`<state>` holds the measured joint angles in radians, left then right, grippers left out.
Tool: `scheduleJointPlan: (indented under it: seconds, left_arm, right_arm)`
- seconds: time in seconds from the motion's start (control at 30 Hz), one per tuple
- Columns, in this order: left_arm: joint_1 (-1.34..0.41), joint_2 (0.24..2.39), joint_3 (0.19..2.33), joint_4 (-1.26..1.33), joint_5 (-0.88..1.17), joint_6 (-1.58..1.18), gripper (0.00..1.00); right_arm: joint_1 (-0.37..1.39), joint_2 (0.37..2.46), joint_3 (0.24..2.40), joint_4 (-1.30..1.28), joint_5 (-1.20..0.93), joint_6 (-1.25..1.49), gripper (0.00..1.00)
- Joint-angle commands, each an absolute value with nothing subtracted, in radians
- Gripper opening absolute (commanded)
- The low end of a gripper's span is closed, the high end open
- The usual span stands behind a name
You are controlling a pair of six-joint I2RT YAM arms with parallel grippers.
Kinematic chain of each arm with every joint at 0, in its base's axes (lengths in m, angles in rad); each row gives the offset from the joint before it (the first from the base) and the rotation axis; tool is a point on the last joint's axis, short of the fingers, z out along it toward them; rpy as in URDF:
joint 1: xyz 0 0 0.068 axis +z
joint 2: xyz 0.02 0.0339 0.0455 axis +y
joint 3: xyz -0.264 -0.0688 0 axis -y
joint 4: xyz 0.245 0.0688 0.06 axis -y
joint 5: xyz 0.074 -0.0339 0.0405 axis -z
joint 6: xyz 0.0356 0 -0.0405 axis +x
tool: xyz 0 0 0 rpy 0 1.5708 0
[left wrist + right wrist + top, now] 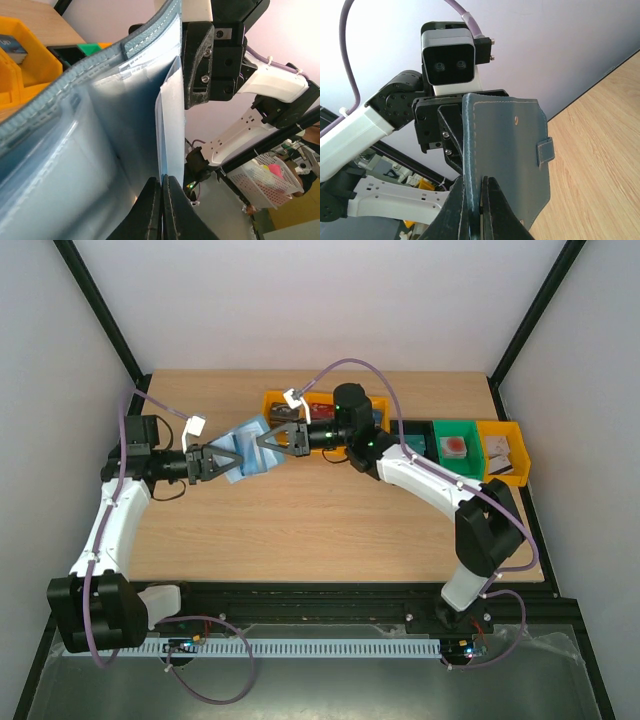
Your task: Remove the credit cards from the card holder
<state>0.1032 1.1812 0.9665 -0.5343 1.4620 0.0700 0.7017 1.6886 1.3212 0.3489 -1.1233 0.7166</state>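
Note:
The card holder (250,428) is a blue-grey stitched folder with clear pockets, held in the air between both grippers over the table's far left-centre. My right gripper (474,181) is shut on the edge of its leather cover (512,145); it shows from above too (260,441). My left gripper (161,179) is shut on the edge of the holder's clear pocket (100,150) leaves; from above its fingertips are over the left half of the holder (238,455). Any cards are hidden in the pockets.
A row of open bins stands along the back of the table: orange (283,400), dark (414,440), green (455,445) and yellow (503,450), with small items in them. The orange bin also shows in the left wrist view (20,60). Bare wood lies in front of the grippers.

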Motion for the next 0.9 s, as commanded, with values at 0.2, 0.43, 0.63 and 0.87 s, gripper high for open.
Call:
scheduleJointPlan:
  seconds: [0.2,0.43,0.63,0.87]
  left_arm:
    - [0.139,1.170,0.973,-0.523,1.419,0.065,0.02]
    - [0.151,1.169,0.944,-0.451,1.351,-0.015,0.02]
    - [0.180,1.167,0.951,-0.448,1.293,-0.031,0.02]
    - [0.193,1.166,0.955,-0.448,1.291,-0.032,0.02]
  right_arm:
    - [0.611,1.597,1.303,0.233,-1.109,0.580,0.02]
    - [0.557,1.554,1.287,0.153,-1.085,0.530,0.02]
    - [0.541,1.561,1.301,0.020,-0.967,0.516,0.02]
    - [0.656,1.614,1.225,0.134,-0.909,0.687,0.02]
